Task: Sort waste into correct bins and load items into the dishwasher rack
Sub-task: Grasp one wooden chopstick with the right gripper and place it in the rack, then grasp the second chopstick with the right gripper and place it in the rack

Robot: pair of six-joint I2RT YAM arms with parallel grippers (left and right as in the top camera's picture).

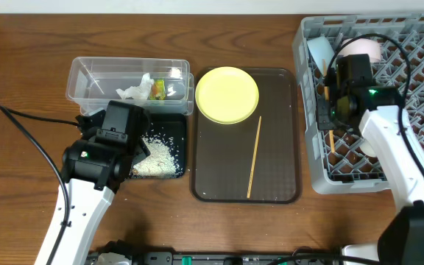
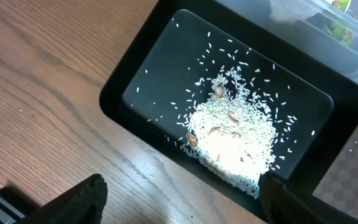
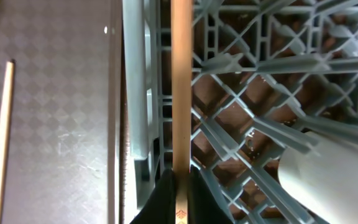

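My right gripper [image 3: 181, 186] is shut on one wooden chopstick [image 3: 181, 93] and holds it over the left side of the grey dishwasher rack [image 3: 241, 93]; overhead it shows at the rack's left wall [image 1: 330, 126]. The other chopstick [image 1: 254, 157] lies on the brown tray [image 1: 278, 184] below the yellow plate [image 1: 227, 94]. My left gripper [image 2: 179, 205] is open and empty at the near edge of the black tray [image 2: 142, 68], which holds the rice [image 2: 235, 137]. The clear tub [image 1: 87, 81] holds the tissue [image 1: 135, 90] and the wrapper [image 1: 157, 88].
A pale bowl [image 1: 363, 50] and a light blue bowl [image 1: 319, 51] stand in the rack [image 1: 418, 44] at its far left. A whitish cup [image 3: 328, 180] lies in the rack to the right of the held chopstick. A black cable [image 1: 28, 121] crosses the table at the left.
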